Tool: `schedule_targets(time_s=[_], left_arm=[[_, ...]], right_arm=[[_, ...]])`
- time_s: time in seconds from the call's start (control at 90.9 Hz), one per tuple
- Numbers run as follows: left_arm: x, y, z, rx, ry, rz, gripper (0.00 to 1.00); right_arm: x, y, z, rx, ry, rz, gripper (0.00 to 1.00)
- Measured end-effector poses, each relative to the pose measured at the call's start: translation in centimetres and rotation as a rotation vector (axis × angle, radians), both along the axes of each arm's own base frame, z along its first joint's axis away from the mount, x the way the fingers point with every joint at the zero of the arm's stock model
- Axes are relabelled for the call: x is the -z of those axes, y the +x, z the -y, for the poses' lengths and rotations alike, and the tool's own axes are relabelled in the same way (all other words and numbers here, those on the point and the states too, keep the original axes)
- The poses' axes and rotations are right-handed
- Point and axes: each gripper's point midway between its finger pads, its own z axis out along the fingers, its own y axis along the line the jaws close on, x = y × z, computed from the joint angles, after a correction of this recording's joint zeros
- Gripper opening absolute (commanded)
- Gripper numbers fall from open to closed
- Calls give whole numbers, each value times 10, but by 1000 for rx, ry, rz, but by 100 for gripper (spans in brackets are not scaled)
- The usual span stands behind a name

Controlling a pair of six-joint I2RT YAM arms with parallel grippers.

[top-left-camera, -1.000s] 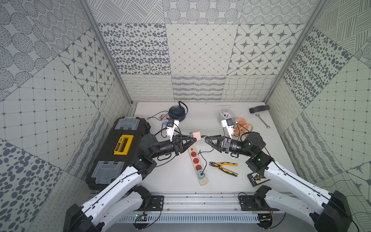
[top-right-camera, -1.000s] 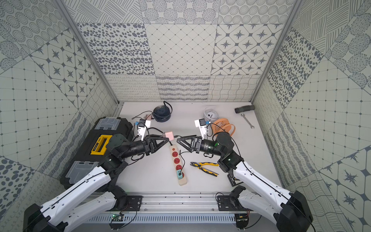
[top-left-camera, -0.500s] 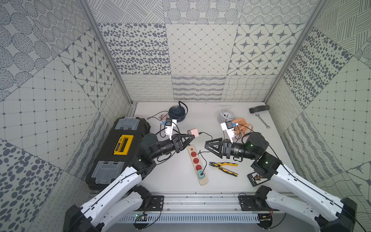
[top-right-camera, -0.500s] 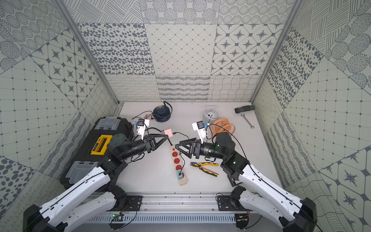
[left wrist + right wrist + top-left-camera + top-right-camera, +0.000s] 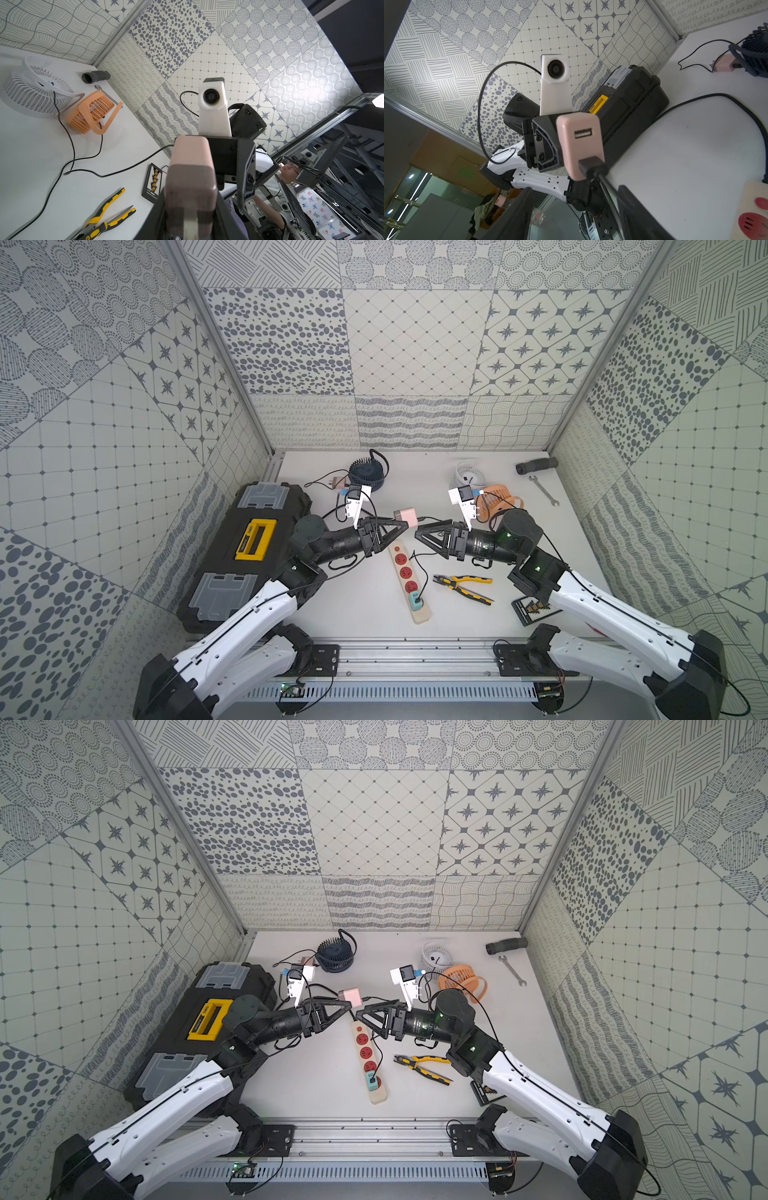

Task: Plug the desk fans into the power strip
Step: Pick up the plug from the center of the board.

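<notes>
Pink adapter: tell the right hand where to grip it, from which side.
Grip the adapter by the flat sides of its free port end, coming from the right, opposite the left hand holding the other end. That end juts toward the right hand; probably straddle the cable plugged there.

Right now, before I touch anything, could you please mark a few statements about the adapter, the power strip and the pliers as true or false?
1. The left gripper is shut on the pink adapter. True.
2. The pink adapter is seated in the power strip. False: it is held in the air, clear of the strip.
3. A teal plug occupies the strip's socket nearest the robot. True.
4. The pliers lie on the toolbox. False: they lie on the table, on the strip's right-arm side.
5. Both USB ports on the adapter are in use. False: a black cable fills one, and the other port is empty.
</notes>
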Motion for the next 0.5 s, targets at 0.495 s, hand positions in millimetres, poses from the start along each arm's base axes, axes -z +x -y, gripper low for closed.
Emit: schedule_targets(time_s=[0.495], left_arm=[[-14,-24,7,143,-39,37,0]], right_arm=[[-33,-4,-11,-78,102,78,46]])
